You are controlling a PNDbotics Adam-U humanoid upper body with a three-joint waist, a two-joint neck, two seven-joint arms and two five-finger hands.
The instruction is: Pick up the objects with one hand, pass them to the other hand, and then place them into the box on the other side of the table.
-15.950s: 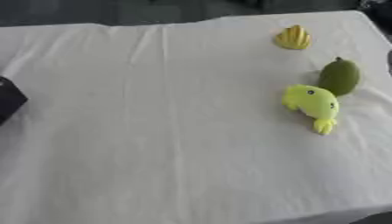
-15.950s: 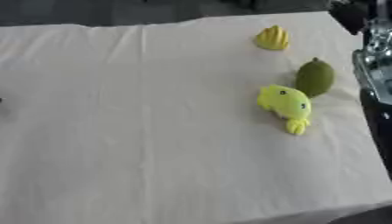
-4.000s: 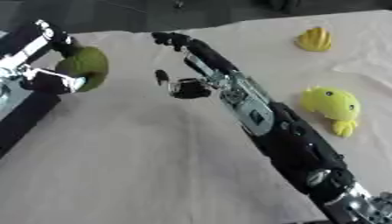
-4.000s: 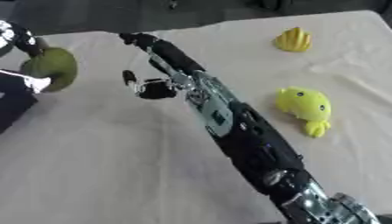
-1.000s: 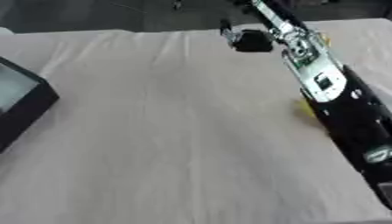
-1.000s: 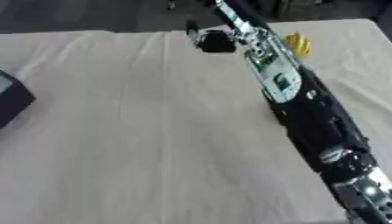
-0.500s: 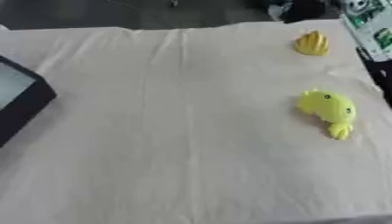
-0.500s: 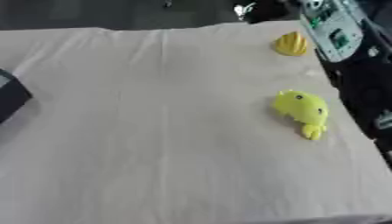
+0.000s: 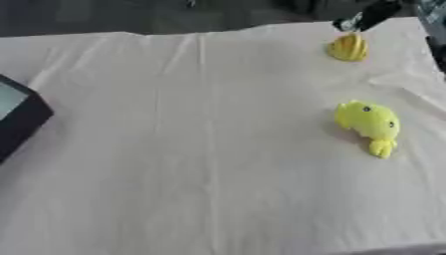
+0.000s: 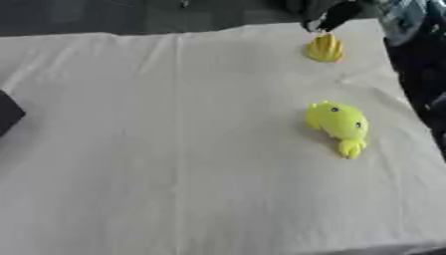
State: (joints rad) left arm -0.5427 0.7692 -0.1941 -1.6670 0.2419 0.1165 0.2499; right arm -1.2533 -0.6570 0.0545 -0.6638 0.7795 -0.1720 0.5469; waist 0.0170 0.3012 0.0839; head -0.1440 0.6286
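Left eye view puts the right hand (image 9: 370,15), fingers unreadable, just above the banana toy (image 9: 348,48), far from the box (image 9: 17,117).

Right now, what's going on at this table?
The robot's right hand is at the far right corner, right above the small yellow toy; whether it is touching the toy I can't tell, nor how its fingers are set. The yellow-green plush lies untouched on the cloth nearer the right edge. The dark box sits at the left edge. The left hand is out of view, and nothing is being passed.
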